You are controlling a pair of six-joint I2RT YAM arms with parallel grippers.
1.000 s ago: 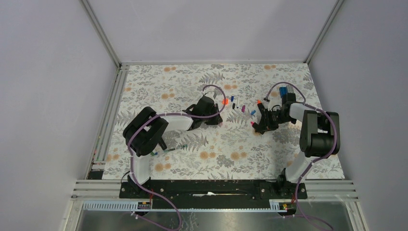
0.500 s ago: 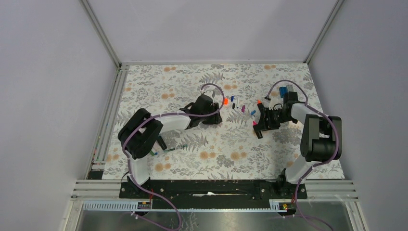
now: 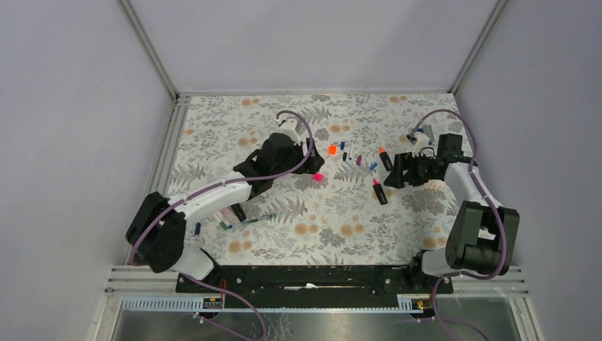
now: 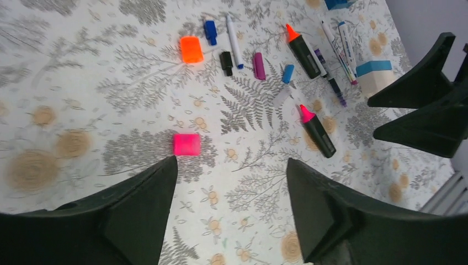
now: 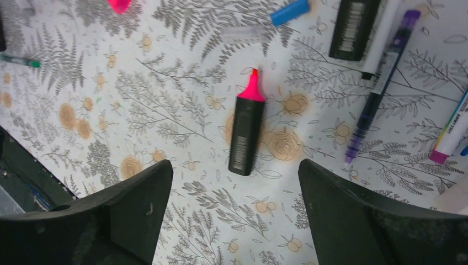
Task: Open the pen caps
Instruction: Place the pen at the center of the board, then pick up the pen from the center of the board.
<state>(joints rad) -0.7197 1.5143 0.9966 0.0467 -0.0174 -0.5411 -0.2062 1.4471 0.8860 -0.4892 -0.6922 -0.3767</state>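
While both arms hang over the flowered tablecloth [image 4: 83, 83], the left gripper [image 4: 232, 165] has its jaws spread wide, and the pink cap [image 4: 186, 144] lies loose just past one finger. The right gripper [image 5: 234, 168], jaws also spread, hovers above the uncapped pink highlighter [image 5: 246, 138]. The orange cap [image 4: 191, 48] lies farther off, near a blue cap [image 4: 210, 32].

Seven caps lie loose, all off their pens. The pink cap [image 4: 186, 144] is stubby and blocky and lies alone, well apart from the others on the near side. The orange cap [image 4: 191, 49], equally chunky, lies at the left end of a loose row. Just beside it, farther back, is the slim blue cap [image 4: 210, 32]. To the right come the black cap [image 4: 226, 62], the purple cap [image 4: 258, 65] and the light-blue cap [image 4: 287, 73], each slim and lying flat. The pale cap [image 4: 281, 96], translucent, lies just nearer than the light-blue one.
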